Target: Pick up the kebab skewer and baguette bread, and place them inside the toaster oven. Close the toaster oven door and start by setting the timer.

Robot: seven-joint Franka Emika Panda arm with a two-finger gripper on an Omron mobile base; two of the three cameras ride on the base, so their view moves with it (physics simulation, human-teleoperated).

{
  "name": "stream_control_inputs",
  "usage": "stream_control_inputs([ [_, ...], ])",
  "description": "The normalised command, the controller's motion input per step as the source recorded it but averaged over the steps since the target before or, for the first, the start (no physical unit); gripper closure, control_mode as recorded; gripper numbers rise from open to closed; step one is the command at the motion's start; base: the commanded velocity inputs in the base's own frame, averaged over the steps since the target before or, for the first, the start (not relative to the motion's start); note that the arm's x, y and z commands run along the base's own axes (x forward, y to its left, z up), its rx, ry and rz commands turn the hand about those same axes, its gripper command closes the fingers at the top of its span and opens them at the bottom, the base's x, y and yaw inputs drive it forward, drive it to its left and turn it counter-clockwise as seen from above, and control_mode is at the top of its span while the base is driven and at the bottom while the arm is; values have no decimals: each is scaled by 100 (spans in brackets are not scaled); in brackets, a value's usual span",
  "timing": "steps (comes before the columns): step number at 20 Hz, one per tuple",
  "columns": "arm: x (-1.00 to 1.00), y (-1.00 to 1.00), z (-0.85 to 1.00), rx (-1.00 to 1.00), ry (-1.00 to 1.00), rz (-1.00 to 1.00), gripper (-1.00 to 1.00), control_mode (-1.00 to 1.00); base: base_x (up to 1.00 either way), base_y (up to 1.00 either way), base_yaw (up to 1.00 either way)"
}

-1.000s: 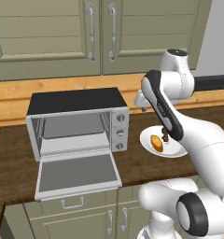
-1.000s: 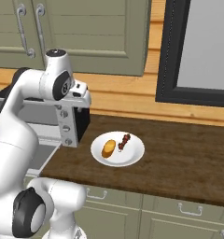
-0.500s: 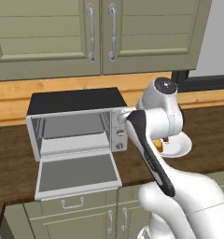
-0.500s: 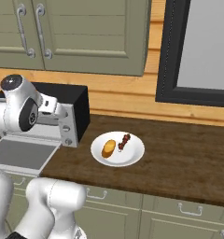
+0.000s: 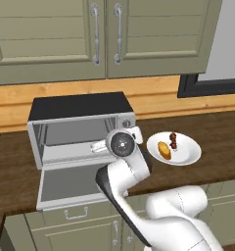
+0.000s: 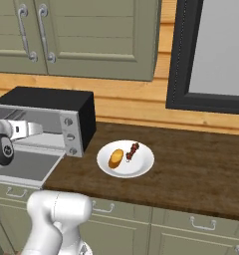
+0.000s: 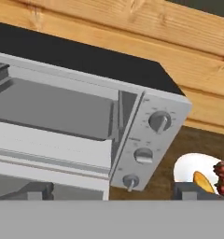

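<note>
Kitchen scene, sage green cabinets up top, wood backsplash, and a dark wooden table (image 5: 222,132) carrying everything. So here's what just changed: your arm has swung off the plate (image 5: 185,158) side and across to the oven (image 5: 80,132). A second ago the hand hung over the plate at the right of the left base view; now the gripper (image 5: 101,146) sits mid-frame, right at the oven's mouth, pointing left into the opening. In the right base view it pokes in from the left edge (image 6: 28,129), in front of the oven (image 6: 52,119).

Jaws are spread as wide as they go and there's nothing between them. That's the bit that matters, because the skewer (image 6: 132,151) and the bread (image 6: 116,158) are both on the plate (image 6: 141,167), side by side in the lower middle of that view, bread to the left and skewer to the right. From the hand view you can see them at the lower right too, bread (image 7: 203,182) and skewer (image 7: 221,176) on the plate, with the oven's knob column (image 7: 144,154) right of centre.

The door (image 5: 70,181) is folded down flat and open, lower left of the left base view, and the cavity looks empty to me.

My read: you went over to the oven empty-handed, so nothing's been loaded yet. You'd have to head back right to the plate before closing up or touching the timer.
</note>
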Motion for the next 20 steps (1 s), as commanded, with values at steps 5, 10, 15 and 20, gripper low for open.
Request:
stream_control_inputs([
  [5, 26, 99, 0, -12, -4, 0, -100, -100, 0, 0, 0],
  [10, 31, 86, 0, 0, 2, -6, -100, -100, 0, 0, 0],
  [15, 41, 22, -5, -2, 15, -5, -100, -100, 0, 0, 0],
  [20, 26, 0, -25, -8, 12, 0, -100, -100, 0, 0, 0],
])
